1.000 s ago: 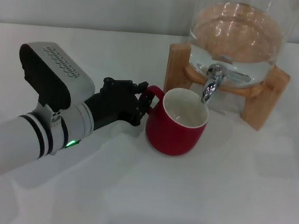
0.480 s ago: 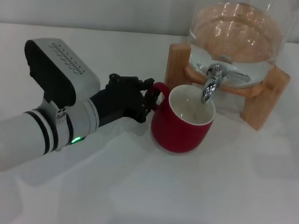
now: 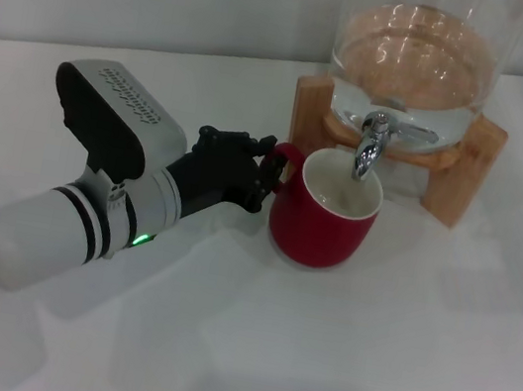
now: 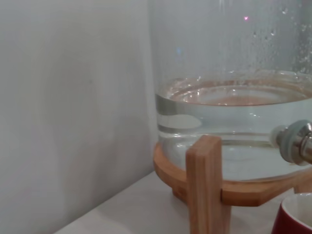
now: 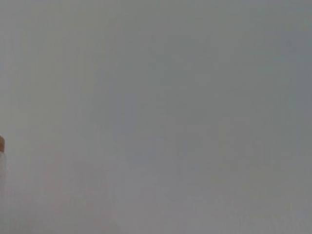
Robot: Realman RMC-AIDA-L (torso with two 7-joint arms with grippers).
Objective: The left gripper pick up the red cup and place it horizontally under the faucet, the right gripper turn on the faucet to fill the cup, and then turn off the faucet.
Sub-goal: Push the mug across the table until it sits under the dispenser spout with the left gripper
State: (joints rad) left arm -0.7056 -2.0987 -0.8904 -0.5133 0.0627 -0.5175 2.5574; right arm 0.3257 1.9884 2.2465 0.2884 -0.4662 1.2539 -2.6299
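The red cup [image 3: 320, 223] stands upright on the white table, its white inside directly below the chrome faucet [image 3: 370, 146]. My left gripper [image 3: 267, 171] is shut on the cup's small red handle, its black claw fingers [image 3: 231, 165] wrapped around it from the left. The faucet sticks out of a clear glass dispenser [image 3: 421, 52] holding water, on a wooden stand [image 3: 457, 178]. In the left wrist view the dispenser [image 4: 234, 122], the faucet's base [image 4: 295, 141] and a sliver of the cup's rim [image 4: 297, 214] show. The right gripper is out of view.
The silver-grey left arm [image 3: 66, 223] with its green light stretches across the table's left side. A white wall runs behind the dispenser. The right wrist view shows only a plain grey surface.
My left gripper has slid the cup to the right and a little farther back, so that its opening now sits under the faucet's spout.
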